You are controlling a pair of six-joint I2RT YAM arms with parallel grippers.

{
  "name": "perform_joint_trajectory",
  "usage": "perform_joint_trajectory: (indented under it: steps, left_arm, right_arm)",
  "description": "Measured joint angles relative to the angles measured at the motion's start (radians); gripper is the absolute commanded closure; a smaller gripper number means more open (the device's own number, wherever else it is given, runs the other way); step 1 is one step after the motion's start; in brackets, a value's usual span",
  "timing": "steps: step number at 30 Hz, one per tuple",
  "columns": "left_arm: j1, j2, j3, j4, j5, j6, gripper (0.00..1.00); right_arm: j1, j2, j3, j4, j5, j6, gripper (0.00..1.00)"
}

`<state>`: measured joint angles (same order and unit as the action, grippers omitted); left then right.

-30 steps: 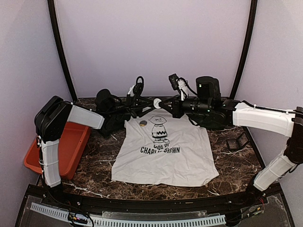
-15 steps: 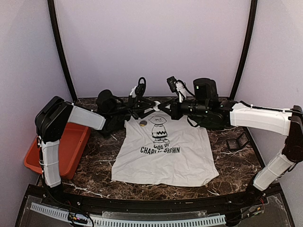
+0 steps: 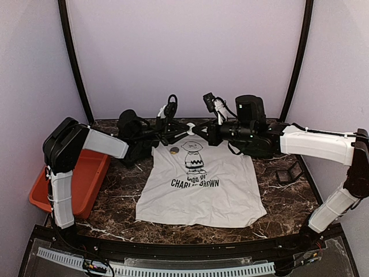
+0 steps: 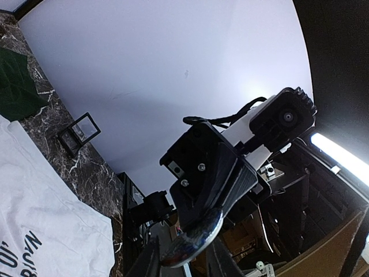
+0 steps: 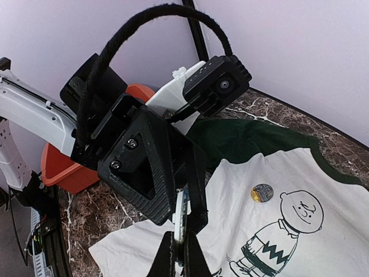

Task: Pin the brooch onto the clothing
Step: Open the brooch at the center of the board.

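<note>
The clothing (image 3: pixel 202 196) lies flat on the marble table, a white T-shirt with a dark green collar and a cartoon boy print. Both grippers meet above the collar. My right gripper (image 3: pixel 196 129) is shut on the brooch (image 3: pixel 190 127), a round white-rimmed disc that shows edge-on in the right wrist view (image 5: pixel 183 216). My left gripper (image 3: pixel 183 128) comes from the other side, and its black fingers (image 5: pixel 144 167) are still closing around the brooch. In the left wrist view the shiny brooch (image 4: pixel 193 239) sits between the left jaws.
A small round yellow-and-blue badge (image 3: pixel 173 150) sits on the shirt beside the printed head. An orange bin (image 3: pixel 86 179) stands at the table's left edge. A small black frame (image 3: pixel 288 172) stands to the right of the shirt.
Both grippers stayed almost in place with the brooch. The left jaws have narrowed around it. The right grip is unchanged.
</note>
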<state>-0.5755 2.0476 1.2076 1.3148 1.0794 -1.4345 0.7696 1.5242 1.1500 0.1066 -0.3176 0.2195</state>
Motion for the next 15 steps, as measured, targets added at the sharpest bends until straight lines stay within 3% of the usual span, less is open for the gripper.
perform_joint_trajectory:
  steps: [15]
  left_arm:
    - [0.000,0.001,0.000,0.000,0.001,0.001,0.79]
  right_arm:
    - [0.000,-0.004,0.000,-0.001,-0.001,0.002,1.00]
